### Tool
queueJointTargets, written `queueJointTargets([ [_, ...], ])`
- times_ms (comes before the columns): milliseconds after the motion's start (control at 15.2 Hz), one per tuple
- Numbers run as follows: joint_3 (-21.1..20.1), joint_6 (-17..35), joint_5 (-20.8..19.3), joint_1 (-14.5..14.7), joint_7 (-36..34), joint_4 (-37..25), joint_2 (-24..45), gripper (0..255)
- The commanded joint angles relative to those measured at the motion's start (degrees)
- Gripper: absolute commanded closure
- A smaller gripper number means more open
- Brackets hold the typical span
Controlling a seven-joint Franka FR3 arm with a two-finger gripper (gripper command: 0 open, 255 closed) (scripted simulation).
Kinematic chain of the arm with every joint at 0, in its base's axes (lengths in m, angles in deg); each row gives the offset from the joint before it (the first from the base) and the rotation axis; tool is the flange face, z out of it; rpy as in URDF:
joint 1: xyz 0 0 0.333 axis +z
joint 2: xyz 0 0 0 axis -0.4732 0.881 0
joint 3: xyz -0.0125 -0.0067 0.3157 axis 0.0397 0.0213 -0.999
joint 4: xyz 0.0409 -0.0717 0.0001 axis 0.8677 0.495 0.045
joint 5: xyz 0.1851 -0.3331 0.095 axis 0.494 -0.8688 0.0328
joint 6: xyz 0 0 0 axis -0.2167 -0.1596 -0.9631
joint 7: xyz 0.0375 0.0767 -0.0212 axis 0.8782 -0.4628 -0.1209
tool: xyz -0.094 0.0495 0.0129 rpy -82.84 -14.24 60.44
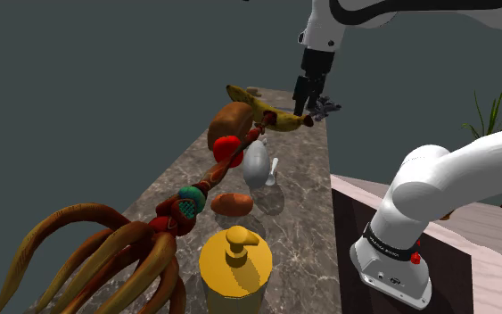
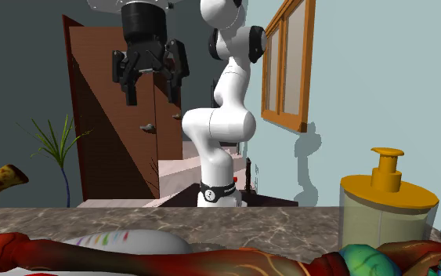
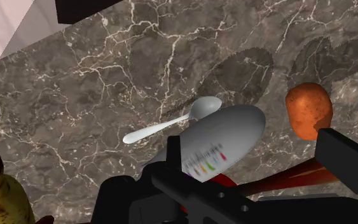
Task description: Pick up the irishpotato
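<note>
Shoulder view: a high camera beside and behind the stand, which sits at the lower right. It looks down the length of the marble desk from its near end towards its far end, where the arm reaches.

Second exterior view: a very low camera at the desk's edge, almost level with its top. It faces across the desk to the arm's base, a door and a window. The claw hangs at the top.

Wrist view: close above the desk, looking down on its surface.

All three views share a grey oval thing. The two exterior views share a yellow pump bottle.
</note>
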Motion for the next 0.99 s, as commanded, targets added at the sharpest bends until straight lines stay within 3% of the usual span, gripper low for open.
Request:
queueJointTargets([
  [0,0.0,0.0,0.0,0.0,0.0,0.0,0.0,0],
  [924,-13.9,26.21,4.31,8.91,-3.04,12.28,9.04,0],
])
